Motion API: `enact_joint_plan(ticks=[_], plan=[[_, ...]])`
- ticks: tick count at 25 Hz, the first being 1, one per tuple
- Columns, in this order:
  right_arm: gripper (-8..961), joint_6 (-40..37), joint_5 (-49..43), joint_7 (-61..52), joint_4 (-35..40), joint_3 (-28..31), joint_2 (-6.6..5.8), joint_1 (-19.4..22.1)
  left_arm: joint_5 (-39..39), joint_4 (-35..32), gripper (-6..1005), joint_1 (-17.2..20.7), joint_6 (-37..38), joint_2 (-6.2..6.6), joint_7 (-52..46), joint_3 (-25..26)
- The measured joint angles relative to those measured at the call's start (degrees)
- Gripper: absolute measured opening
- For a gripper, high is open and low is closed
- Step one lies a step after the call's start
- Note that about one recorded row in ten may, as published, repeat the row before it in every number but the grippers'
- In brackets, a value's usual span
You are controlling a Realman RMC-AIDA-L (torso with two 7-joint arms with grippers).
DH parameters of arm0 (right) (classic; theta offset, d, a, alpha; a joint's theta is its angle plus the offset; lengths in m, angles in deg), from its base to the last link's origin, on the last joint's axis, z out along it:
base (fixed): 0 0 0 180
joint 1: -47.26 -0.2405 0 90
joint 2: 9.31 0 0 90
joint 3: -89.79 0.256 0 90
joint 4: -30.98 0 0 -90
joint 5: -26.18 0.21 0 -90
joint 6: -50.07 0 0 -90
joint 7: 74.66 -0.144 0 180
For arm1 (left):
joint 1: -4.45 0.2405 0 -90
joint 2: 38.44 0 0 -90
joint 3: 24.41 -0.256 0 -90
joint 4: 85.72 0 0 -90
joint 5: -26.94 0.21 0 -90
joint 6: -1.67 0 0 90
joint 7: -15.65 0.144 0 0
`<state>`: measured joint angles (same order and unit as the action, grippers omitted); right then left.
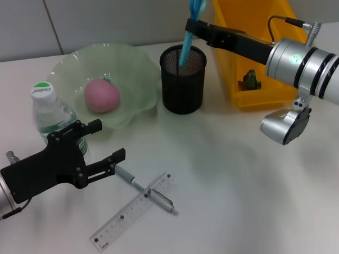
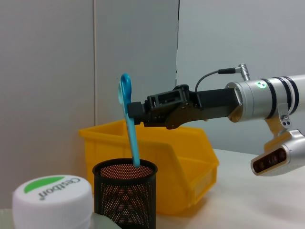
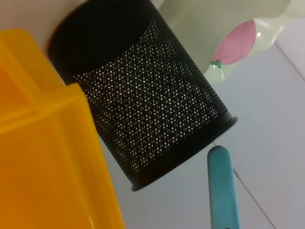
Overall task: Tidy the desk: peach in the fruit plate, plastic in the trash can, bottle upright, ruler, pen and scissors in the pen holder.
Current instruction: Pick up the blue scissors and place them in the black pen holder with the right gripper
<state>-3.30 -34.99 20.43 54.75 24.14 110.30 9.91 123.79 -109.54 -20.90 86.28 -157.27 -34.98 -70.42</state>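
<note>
From my head view, my right gripper (image 1: 191, 26) reaches in from three o'clock and is clamped on the blue scissors (image 1: 189, 33), blades pointing down toward the black mesh pen holder (image 1: 183, 79). I hold them by the upper shank so the tips can slide in without the handles catching the rim. The peach (image 1: 102, 95) already sits in the green fruit plate (image 1: 134, 63), at nine o'clock from the holder. The bottle (image 1: 52, 116) stands upright at eight o'clock from the plate. The yellow trash can (image 1: 234, 51) is at three o'clock from the holder, with something green inside. My left gripper (image 1: 105, 142) hovers with fingers spread just beside the pen (image 1: 145, 190), which lies across the ruler (image 1: 132, 211) at six o'clock on the desk; I judge it is placed to take the pen next.

From my left wrist view, the scissors (image 2: 129, 124) lean slightly, their tips just above the rim of the pen holder (image 2: 125, 193), with the right gripper (image 2: 136, 112) pinching them midway. The bottle's cap (image 2: 52, 200) is close in front.

From my right wrist view, the pen holder (image 3: 147, 102) fills the frame beside the trash can (image 3: 43, 157), and a blue part of the scissors (image 3: 221, 186) shows outside the rim.
</note>
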Motion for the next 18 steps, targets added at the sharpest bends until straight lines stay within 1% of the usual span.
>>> enact_joint_plan(ticks=[12, 18], plan=[[237, -1.62, 0.00, 4.06, -0.62, 0.30, 0.00, 0.07, 0.00, 0.01, 786, 0.23, 0.36, 0.00, 0.20, -0.01], [269, -1.65, 0.00, 4.26, -0.79, 0.44, 0.00, 0.11, -0.45, 0.00, 784, 0.21, 0.38, -0.02, 0.94, -0.15]])
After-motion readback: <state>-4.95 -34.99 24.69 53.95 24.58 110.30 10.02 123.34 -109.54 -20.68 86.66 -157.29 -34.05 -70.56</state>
